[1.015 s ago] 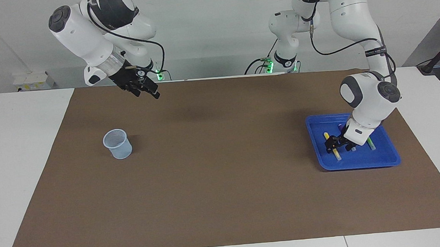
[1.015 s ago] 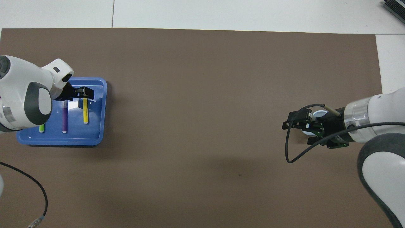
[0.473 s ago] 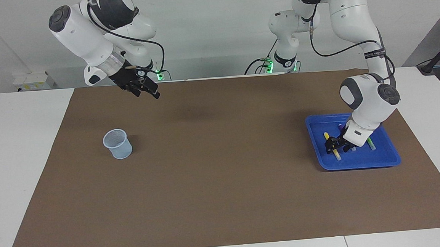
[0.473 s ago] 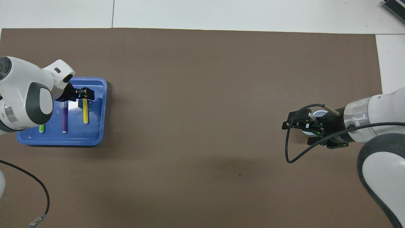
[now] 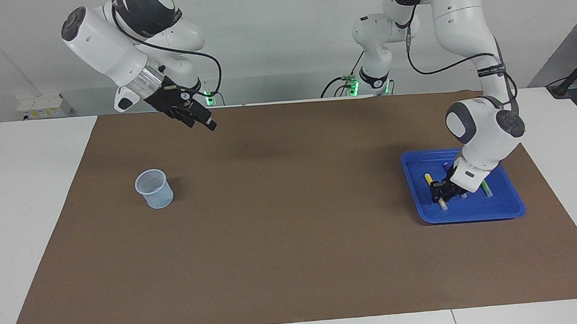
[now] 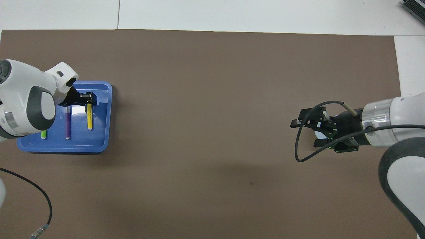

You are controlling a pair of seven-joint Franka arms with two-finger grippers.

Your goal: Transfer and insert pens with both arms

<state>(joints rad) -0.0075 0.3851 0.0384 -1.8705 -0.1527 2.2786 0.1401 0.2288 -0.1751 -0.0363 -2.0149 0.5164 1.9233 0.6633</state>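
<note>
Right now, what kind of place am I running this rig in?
Most likely a robotics lab bench. Two white arms work a white table covered by a brown mat, bare except for a blue tray of pens and a pale mesh cup. Cabling and the arms' green-lit bases stand against a plain wall.

Three slim pens lie side by side in a blue tray toward the left arm's end of the desk. The yellow pen lies nearest the desk's middle, its farther end under the left claw. The purple pen lies between it and the green pen, which is mostly hidden.
</note>
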